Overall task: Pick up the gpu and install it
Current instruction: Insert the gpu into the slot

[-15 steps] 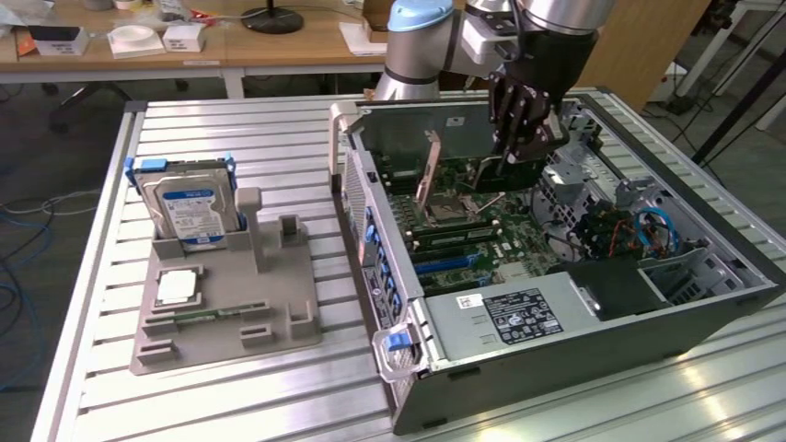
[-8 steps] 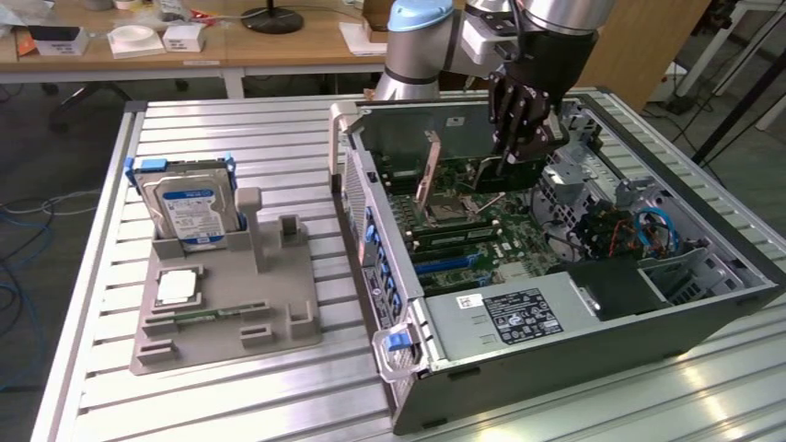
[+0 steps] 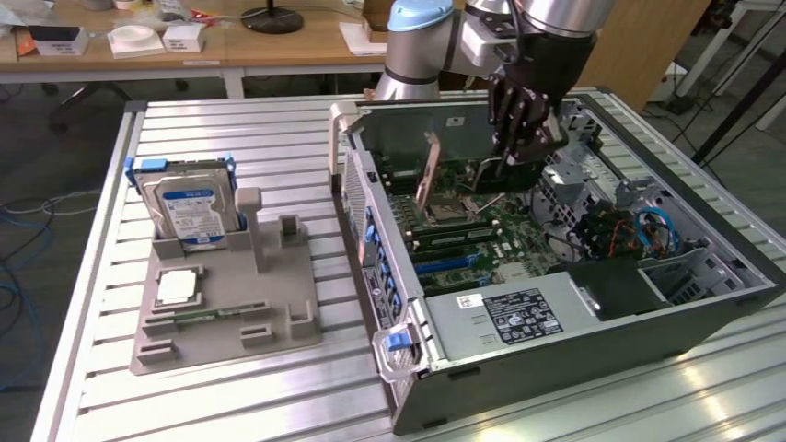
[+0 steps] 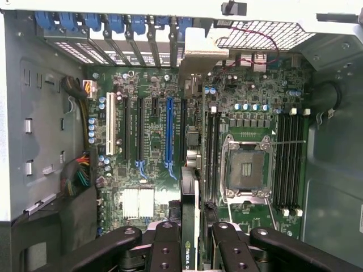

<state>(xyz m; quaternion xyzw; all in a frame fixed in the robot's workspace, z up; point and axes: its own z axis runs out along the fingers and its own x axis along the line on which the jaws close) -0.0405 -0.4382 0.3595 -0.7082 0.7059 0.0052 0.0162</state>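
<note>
Open dark-grey metal PC tower case (image 3: 590, 368) lies on its side on the slatted aluminium bench (image 3: 246, 120). It takes the exterior view's right half, from the far edge almost to the near edge.

The black multi-finger tool (image 3: 516, 147) is inside the case opening near its far wall, at about rim height and well above the green motherboard (image 4: 255, 96).

Tool is clamped on the thin flat gpu card (image 4: 189, 226), with black fingers (image 4: 164, 246) on both faces.

- **Gpu:** seen edge-on from the wrist. Narrow black edge with a small green logo, and a pale strip along one side.
- **Position:** held upright over the board, between the long blue expansion slot (image 4: 169, 133) and the silver square CPU socket (image 4: 245, 170). It lines up roughly with the black slot next to the blue one. Can't tell from these views whether it's seated.

Clearance:
- The rear wall with blue plastic clips (image 4: 108, 22) closes one end.
- The silver power supply box with a black label (image 3: 503, 318) fills the near end of the case.
- Blue cables (image 3: 645, 230) crowd the exterior view's right.
- The middle above the slots is open.

A grey moulded fixture (image 3: 221, 331) sits near the bench's edge on the exterior view's left. A silver hard drive with a blue-white label (image 3: 190, 207) stands upright in it, well apart from the case.
</note>
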